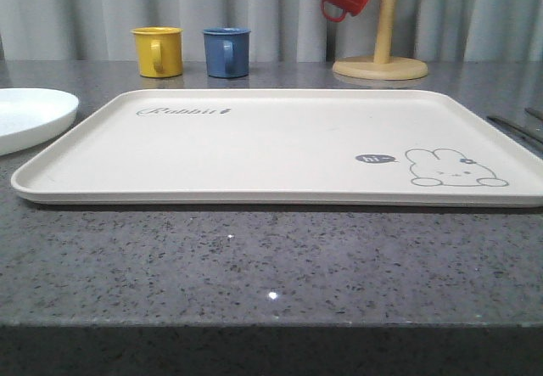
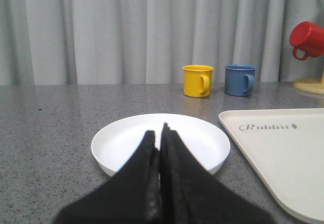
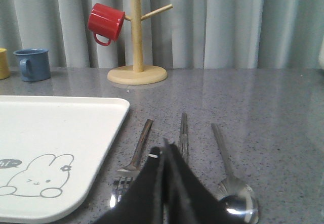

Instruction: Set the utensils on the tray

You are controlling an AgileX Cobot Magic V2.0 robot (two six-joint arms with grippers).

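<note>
Your left gripper [image 2: 161,133] is pressed together, hovering low over the near rim of the white plate [image 2: 121,140], mid-frame in the left wrist view. Your right gripper [image 3: 164,150] is likewise closed, above the middle utensil, between fork [image 3: 132,161] and spoon [image 3: 233,191]. The tray [image 1: 254,151] spans the front view's centre, its surface bare; plate just off its left edge, utensils off its right
</note>
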